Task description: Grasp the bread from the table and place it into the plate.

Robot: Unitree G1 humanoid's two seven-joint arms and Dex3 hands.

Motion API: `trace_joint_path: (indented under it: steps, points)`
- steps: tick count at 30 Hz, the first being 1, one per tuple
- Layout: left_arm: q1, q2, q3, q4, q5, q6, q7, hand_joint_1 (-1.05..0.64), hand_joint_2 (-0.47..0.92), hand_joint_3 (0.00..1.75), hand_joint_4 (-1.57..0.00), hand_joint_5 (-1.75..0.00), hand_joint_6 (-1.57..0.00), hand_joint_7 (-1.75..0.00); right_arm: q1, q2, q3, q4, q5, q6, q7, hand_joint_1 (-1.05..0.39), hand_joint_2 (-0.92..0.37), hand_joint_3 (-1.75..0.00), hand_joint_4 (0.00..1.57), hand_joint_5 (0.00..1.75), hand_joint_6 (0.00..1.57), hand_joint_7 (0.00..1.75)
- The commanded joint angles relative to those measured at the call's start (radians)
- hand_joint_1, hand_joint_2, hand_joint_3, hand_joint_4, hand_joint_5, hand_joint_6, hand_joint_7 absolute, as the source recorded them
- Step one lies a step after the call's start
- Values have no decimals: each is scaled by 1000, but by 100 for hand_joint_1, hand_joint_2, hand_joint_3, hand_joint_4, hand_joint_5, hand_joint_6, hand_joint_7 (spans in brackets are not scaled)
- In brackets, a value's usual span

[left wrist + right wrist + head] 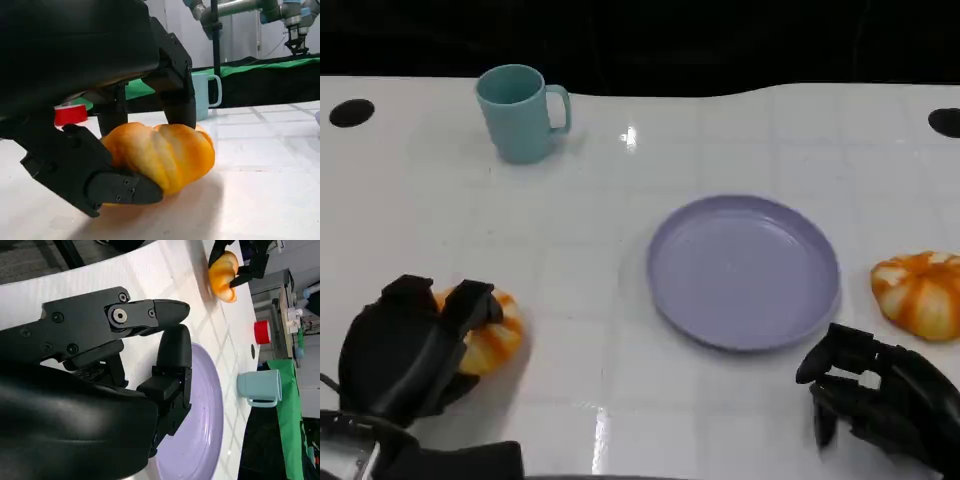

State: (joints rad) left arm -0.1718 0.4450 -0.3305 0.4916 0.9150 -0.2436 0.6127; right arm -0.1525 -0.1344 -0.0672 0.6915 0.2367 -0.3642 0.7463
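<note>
Your left hand (410,345) is down on the table (620,170) at the near left, and it has the bread (492,335) in its grasp: the left wrist view shows the fingers (172,85) coming over the top of the golden roll (162,152) while the thumb (100,182) pushes in low from the other side, so the loaf is clamped between them. The roll is touching the white tabletop, not lifted clear as far as you can see. The plate (745,272), lilac and bare, sits at the middle right of the table, well apart from that bread. Your right hand (880,395) hangs near the plate's near right edge, fingers curled loosely with gaps between them and nothing in them; the right wrist view has those fingers (172,357) over the plate's rim (205,410). A second orange bread (920,292) lies just beyond that hand, right of the plate and apart from it. A teal mug (520,112) stands upright at the far left, handle toward the right.
</note>
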Motion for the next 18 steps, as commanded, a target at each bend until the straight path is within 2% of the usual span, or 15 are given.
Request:
trace_joint_path:
  steps: [1, 2, 4, 5, 7, 9, 13, 14, 15, 16, 18]
  points:
    - [-22, 20, 0, -6, -18, -5, -12, -16, 63, 69, -68, -175, -72, -124, 10, -10, -5, 12, -1, 6, -6, -51, -92, -26, 66, 175, 69, 135]
    - [-22, 21, -1, -8, -19, -5, -15, -17, 66, 62, -68, -175, -79, -105, 10, -10, -5, 11, -2, 6, -7, -51, -92, -26, 66, 175, 69, 136]
    - [-32, 24, -3, -25, -25, -10, -42, -18, 68, 59, -69, -175, -84, -95, 11, -11, -4, 8, -4, 10, -12, -51, -92, -26, 66, 175, 69, 136]
    - [-36, 26, -4, -35, -29, -12, -57, -18, 67, 72, -69, -175, -82, -107, 12, -11, -4, 7, -6, 10, -14, -51, -92, -26, 66, 175, 69, 136]
    - [-43, 25, -2, -61, -46, -9, -106, -19, 66, 84, -69, -175, -79, -113, 13, -12, -3, 7, -9, 6, -18, -51, -92, -26, 66, 175, 68, 136]
    - [-44, 24, 0, -79, -54, -2, -135, -22, 68, 92, -69, -175, -81, -103, 13, -13, -2, 6, -10, 6, -19, -52, -92, -26, 66, 175, 69, 136]
    - [-40, 24, 3, -91, -56, 3, -150, -22, 68, 94, -69, -175, -82, -100, 14, -13, -2, 5, -10, 6, -20, -53, -92, -26, 66, 175, 69, 136]
    - [-67, 10, -2, -108, -64, 11, -194, -23, 69, 93, -68, -175, -79, -109, 11, -14, -4, 11, -5, 8, -15, -52, -92, -26, 66, 175, 68, 136]
    - [-87, -1, -6, -121, -71, 17, -227, -25, 72, 88, -66, -175, -66, -136, 9, -15, -6, 15, -2, 9, -11, -52, -92, -26, 66, 175, 68, 136]
    - [-112, -11, -16, -129, -68, 23, -255, -25, 73, 85, -65, -175, -59, -150, 8, -15, -8, 17, 1, 11, -8, -51, -92, -25, 66, 175, 68, 136]
    - [-143, -27, -30, -134, -61, 35, -287, -28, 79, 68, -65, -175, -58, -153, 8, -16, -9, 21, 0, 6, -6, -51, -92, -25, 65, 175, 68, 135]
